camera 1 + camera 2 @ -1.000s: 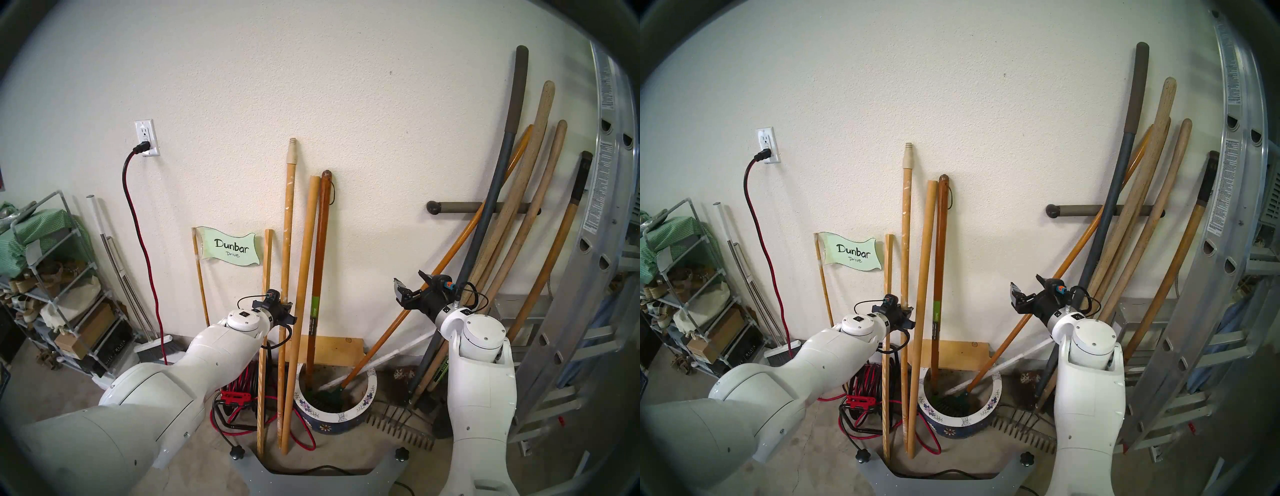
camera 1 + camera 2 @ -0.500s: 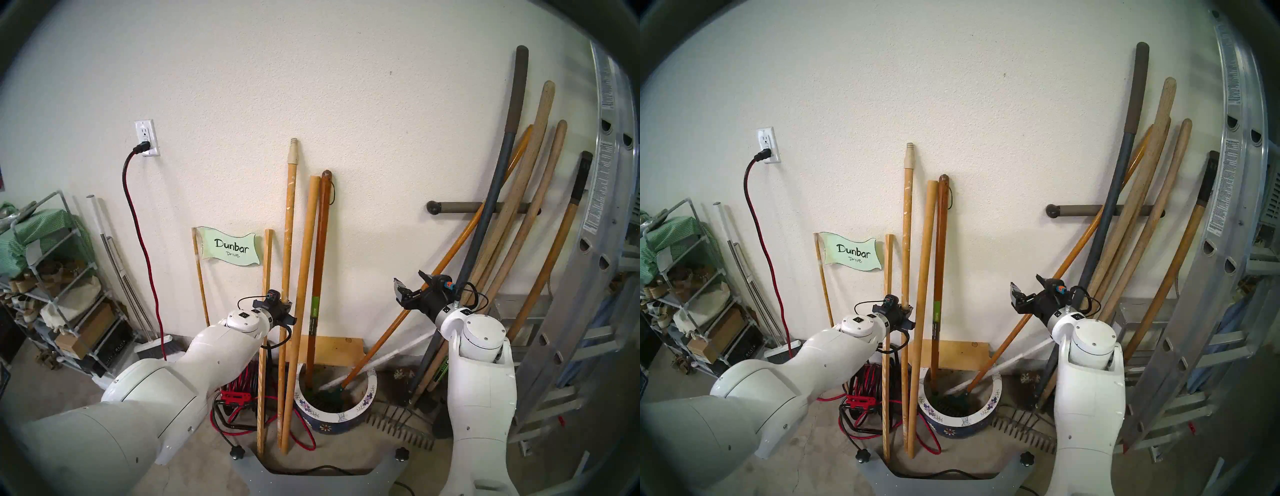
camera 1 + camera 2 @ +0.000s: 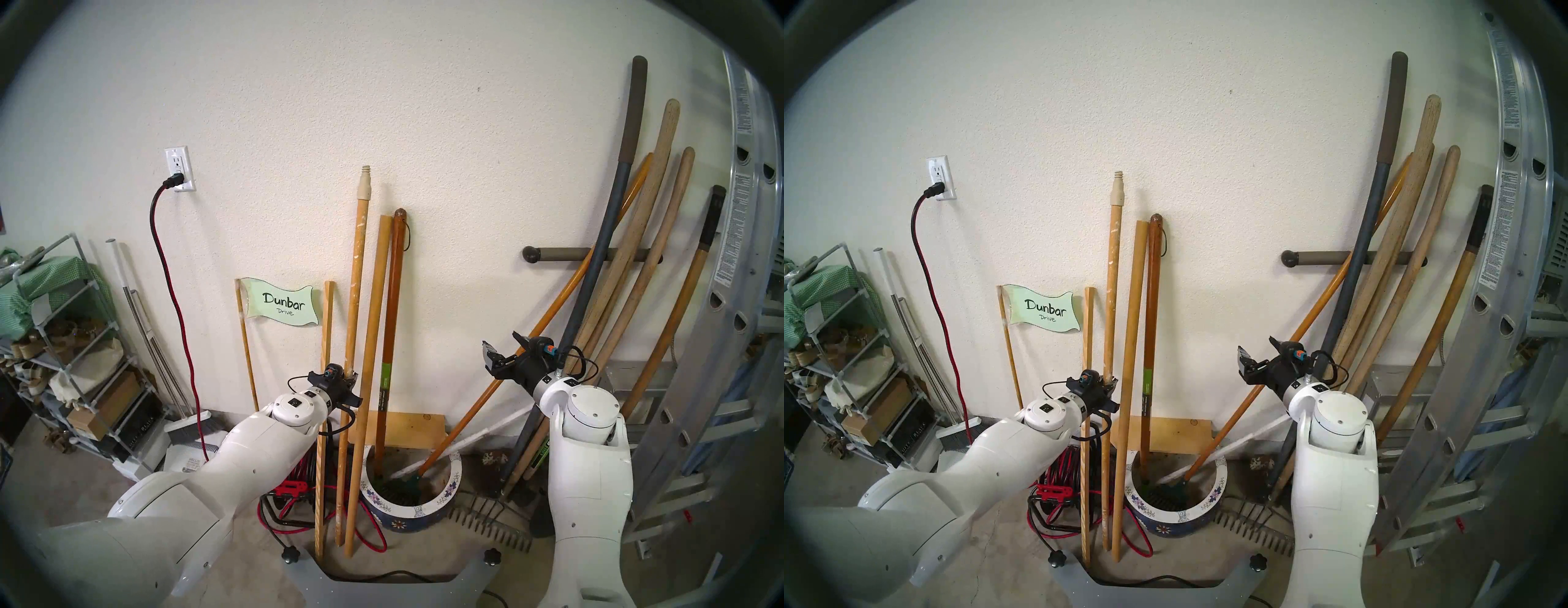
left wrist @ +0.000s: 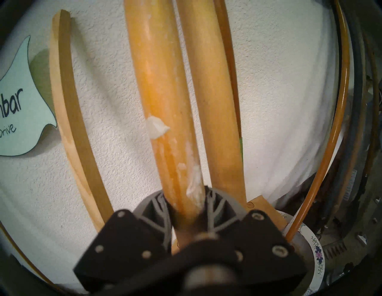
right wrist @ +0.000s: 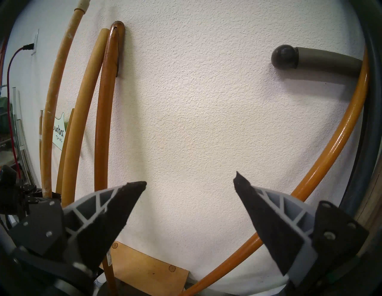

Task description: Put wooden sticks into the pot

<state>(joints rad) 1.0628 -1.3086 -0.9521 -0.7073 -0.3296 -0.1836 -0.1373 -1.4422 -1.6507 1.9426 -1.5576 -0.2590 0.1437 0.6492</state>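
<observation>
Left claw (image 4: 187, 208) clamped on flecked pole (image 3: 355, 297), foot seemingly on floor beside pot (image 3: 441, 503), plain pole (image 3: 373, 322) alongside, right claw (image 5: 190, 185) spread, empty

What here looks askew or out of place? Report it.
The paint-flecked wooden pole, clamped in the left gripper, tilts right while the plain pole leans on the wall. Both feet stand on the floor beside the pot, not inside. A red cord sprawls underneath.
</observation>
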